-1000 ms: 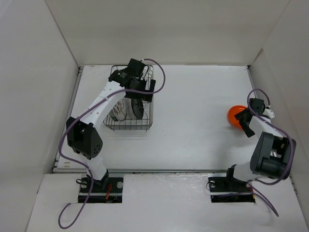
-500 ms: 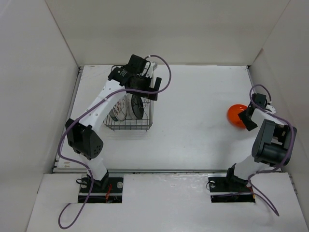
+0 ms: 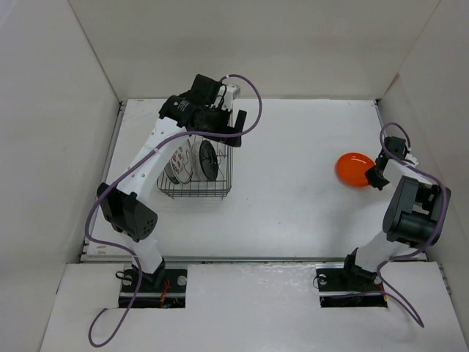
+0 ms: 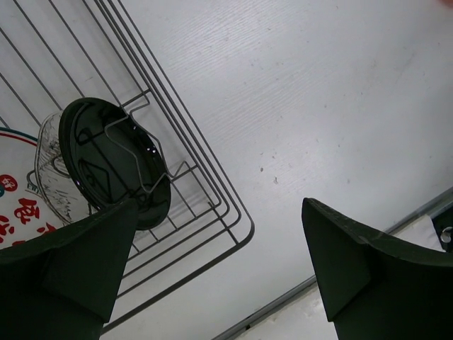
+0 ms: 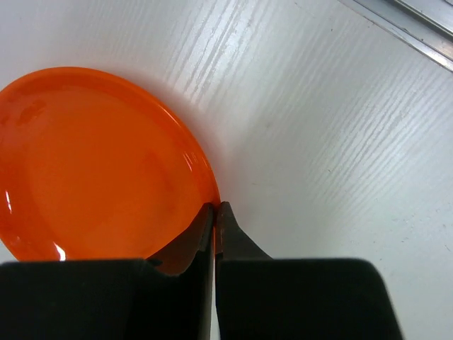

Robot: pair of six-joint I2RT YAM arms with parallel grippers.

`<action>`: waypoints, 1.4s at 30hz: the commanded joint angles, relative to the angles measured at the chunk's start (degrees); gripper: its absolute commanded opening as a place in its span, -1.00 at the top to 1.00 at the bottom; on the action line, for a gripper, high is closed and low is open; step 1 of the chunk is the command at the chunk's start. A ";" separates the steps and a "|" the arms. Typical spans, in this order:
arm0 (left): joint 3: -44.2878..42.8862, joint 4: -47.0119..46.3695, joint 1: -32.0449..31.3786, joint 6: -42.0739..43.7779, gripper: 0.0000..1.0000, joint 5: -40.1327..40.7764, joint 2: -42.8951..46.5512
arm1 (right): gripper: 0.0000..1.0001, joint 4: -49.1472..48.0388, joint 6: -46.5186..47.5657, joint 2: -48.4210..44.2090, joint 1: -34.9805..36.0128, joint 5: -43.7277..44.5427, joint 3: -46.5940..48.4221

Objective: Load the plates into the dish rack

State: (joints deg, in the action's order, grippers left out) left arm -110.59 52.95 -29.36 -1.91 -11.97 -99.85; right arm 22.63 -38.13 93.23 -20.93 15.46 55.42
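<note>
The dish rack (image 3: 195,183), a dark wire basket, stands at the left of the table. Several plates stand on edge in it. In the left wrist view I see the glossy black plate (image 4: 113,164), the clear plate (image 4: 51,170) behind it, and a white plate with red marks (image 4: 10,205). My left gripper (image 3: 233,130) hangs open above the rack's far right corner, holding nothing. The orange plate (image 5: 99,163) lies on the table at the right (image 3: 353,169). My right gripper (image 5: 214,207) is shut on its near rim.
White walls enclose the table on three sides. A metal rail (image 5: 403,28) runs along the right edge close to the orange plate. The rack's wire corner (image 4: 241,227) lies under my left gripper.
My right gripper has shut on the orange plate's rim, and the plate has shifted slightly left. My left arm has lifted and drawn back from the rack, still open.
</note>
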 commanded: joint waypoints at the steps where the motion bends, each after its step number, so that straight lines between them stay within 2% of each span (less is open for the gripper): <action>1: -2.79 0.93 0.53 1.38 -1.00 -1.48 0.01 | 1.00 1.36 2.96 1.43 -0.08 -1.05 1.97; 8: -7.71 0.31 3.08 2.18 -1.00 -2.18 -3.85 | 1.00 -1.36 2.97 -0.41 -0.08 -4.64 0.13; 12: -9.03 -0.21 3.09 2.70 -1.00 -1.57 -5.18 | 1.00 -9.33 2.97 -8.40 -0.08 -10.18 -4.95; 15: -11.66 -0.21 3.09 2.70 -1.00 -1.57 -6.76 | 1.00 -10.59 2.97 -13.77 -0.08 -10.98 -5.50; 20: -12.73 -0.21 3.09 2.00 -1.00 -1.04 -8.77 | 1.00 -8.04 4.03 -11.85 -0.08 -10.19 -2.86; 27: -12.11 -1.36 3.09 3.31 -1.00 -3.77 -8.78 | 1.00 -11.56 4.64 -13.77 2.11 -17.83 -2.69; 34: -13.25 -2.94 3.09 6.74 -1.00 -12.80 -9.92 | 1.00 -13.23 6.48 -17.37 6.25 -21.17 -1.02; 42: -13.78 -13.11 3.09 7.28 -1.00 -22.04 -11.23 | 1.00 -13.23 6.49 -24.32 12.83 -23.98 0.12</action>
State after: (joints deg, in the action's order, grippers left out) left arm -121.67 46.19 -26.20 4.32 -28.23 -110.78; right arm 13.52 -32.29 72.51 -10.13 -6.26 52.07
